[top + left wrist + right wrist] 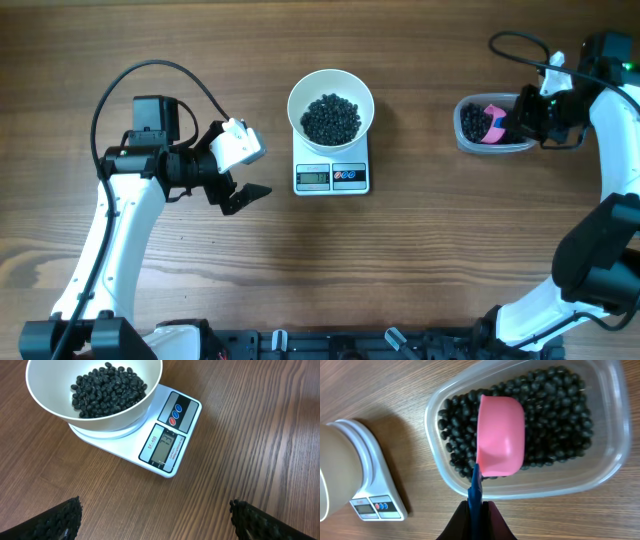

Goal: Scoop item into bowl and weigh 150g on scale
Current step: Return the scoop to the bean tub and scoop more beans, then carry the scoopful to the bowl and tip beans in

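Wooden table [200,270] — bowl [297,100] of beans [331,118] on scale [331,178], right hand [476,512] gripping scoop [501,435].

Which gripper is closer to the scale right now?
Left. The left gripper hangs open a little left of the scale in the overhead view; the right gripper is farther, over the clear tub, shut on the pink scoop.

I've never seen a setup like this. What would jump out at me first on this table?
A white bowl of small black beans sits on a little white scale mid-table. At the right, the right hand is shut on the handle of a bright pink scoop over more beans in a clear tub. The left hand hovers wide open, left of the scale.
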Motion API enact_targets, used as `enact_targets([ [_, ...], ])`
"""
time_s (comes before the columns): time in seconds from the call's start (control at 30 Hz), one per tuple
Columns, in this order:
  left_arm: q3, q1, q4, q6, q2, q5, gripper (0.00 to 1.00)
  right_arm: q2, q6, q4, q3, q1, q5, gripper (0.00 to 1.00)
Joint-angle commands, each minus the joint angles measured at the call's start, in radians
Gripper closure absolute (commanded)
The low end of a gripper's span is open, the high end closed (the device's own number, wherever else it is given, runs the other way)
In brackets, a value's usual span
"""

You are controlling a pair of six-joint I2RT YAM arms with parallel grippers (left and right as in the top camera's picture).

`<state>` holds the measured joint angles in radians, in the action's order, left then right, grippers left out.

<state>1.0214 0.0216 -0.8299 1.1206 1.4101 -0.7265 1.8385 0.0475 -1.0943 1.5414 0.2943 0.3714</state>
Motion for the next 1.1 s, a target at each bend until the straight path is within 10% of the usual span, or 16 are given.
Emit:
enact_targets([
  [0.0, 0.006, 0.003, 0.0, -0.006, 0.004, -0.005, 0.0, 0.032, -0.022, -0.024, -0.012, -0.029, 0.053, 0.96],
  [1.07, 0.006, 0.003, 0.0, -0.006, 0.004, -0.005, 0.0, 0.032, -0.286, -0.076, -0.011, 0.308, 0.665, 0.96],
])
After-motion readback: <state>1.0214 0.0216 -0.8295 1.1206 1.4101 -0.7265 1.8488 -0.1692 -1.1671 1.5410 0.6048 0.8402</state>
